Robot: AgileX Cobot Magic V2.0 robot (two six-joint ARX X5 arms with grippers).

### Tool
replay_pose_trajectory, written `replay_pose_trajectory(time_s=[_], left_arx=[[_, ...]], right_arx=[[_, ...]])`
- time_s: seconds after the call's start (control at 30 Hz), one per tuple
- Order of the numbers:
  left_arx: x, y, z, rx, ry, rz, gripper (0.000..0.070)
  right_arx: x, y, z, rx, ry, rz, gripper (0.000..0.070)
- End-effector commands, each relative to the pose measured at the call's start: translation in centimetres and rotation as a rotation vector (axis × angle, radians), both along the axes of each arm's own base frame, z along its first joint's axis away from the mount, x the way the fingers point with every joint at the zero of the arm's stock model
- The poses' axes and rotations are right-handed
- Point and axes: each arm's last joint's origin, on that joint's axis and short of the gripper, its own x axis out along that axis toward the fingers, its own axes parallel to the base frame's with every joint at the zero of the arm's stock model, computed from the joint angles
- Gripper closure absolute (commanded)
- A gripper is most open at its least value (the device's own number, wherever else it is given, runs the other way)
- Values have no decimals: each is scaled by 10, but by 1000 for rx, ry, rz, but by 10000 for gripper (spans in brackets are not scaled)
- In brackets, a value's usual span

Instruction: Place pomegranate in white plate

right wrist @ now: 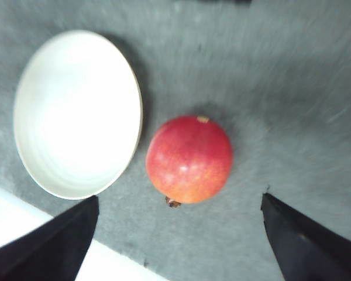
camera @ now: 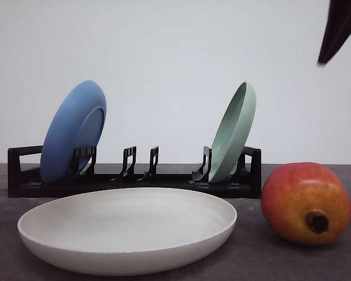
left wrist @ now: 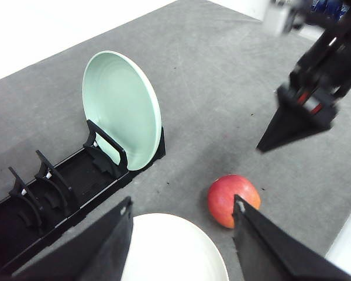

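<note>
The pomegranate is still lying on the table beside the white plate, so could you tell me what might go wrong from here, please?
1. The pomegranate is round and lies on its side, so it may roll away if the open right gripper touches it off-center.
2. It sits close to the white plate, so a finger coming down on that side could catch the raised rim and shift the plate.
3. The black rack holding the blue plate and green plate stands right behind; a wide swing might knock it.

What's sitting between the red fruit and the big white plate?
Nothing. In the right wrist view, just a narrow strip of bare grey table separates the pomegranate from the white plate.
</note>
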Motion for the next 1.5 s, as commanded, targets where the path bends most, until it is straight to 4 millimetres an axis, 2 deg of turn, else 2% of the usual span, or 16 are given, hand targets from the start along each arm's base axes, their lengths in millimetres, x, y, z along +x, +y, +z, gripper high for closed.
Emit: replay_pose_trajectory(time_s=[0.0,0.2,0.57,0.8,1.3,1.4,1.47], left_arx=[[-2,0,6,-26,-8,-2,385],[-3,2,7,-21,-21,-9,385],[-3,2,7,-21,-21,-10,386],[-3,2,7,-21,-22,-10,386],[-3,2,7,-17,-25,-12,386],[-3,2,7,-16,-26,-13,386],[-3,2,7,-16,-26,-13,386]], right_arx=[[4,5,-9,10,46,-34,111],[8,21,-36,-17,63,-105,79],[9,43,-47,-82,79,-178,66],[19,62,-62,-81,119,-202,62],[27,81,-97,-214,208,-212,64],[27,84,-100,-224,219,-204,90],[26,85,-100,-224,217,-199,158]])
